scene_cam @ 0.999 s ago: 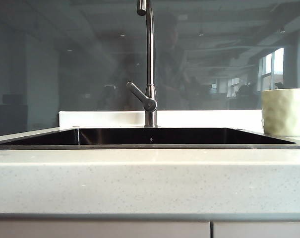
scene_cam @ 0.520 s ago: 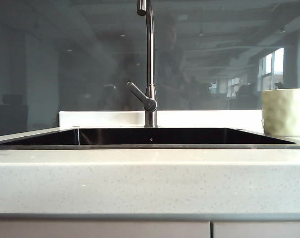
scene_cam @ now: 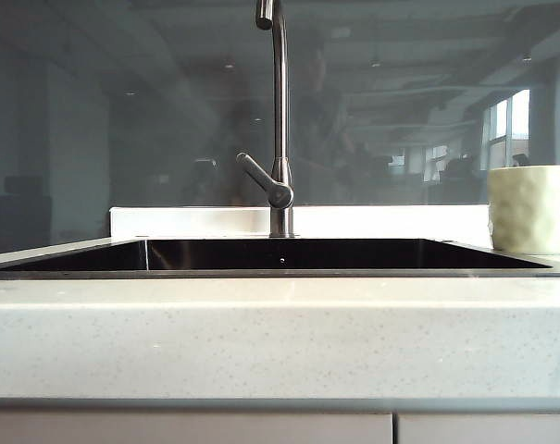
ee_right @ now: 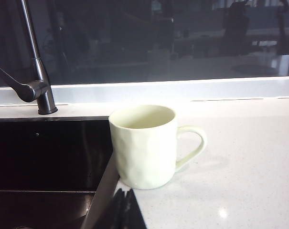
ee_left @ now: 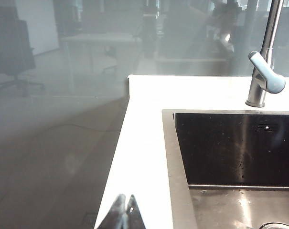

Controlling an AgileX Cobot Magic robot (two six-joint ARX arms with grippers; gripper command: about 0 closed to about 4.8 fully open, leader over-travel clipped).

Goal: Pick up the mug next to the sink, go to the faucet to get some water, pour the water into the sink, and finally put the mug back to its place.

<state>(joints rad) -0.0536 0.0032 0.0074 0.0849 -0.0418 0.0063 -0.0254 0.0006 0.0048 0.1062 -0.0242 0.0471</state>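
Since the mug [ee_right: 143,147] looks ceramic, I judge it stiff, fairly heavy, breakable and slick on its dimpled glaze; the loop handle or the rim wall seems the surest hold. It stands upright on the bench [ee_right: 240,181], touching the sink's [ee_right: 48,152] right rim, with the faucet [ee_right: 37,71] at the back edge. Right gripper [ee_right: 125,210] sits near the mug, pressed together, holding nothing. Left gripper [ee_left: 124,212] is open just a crack by the sink's left rim.

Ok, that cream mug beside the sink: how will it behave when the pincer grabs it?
The mug looks like rigid glazed ceramic, so probably slippery and breakable if dropped. It stands upright on a broad base and seems empty, so likely stable and light. Its loop handle sticks out sideways, so a knock there might spin it.
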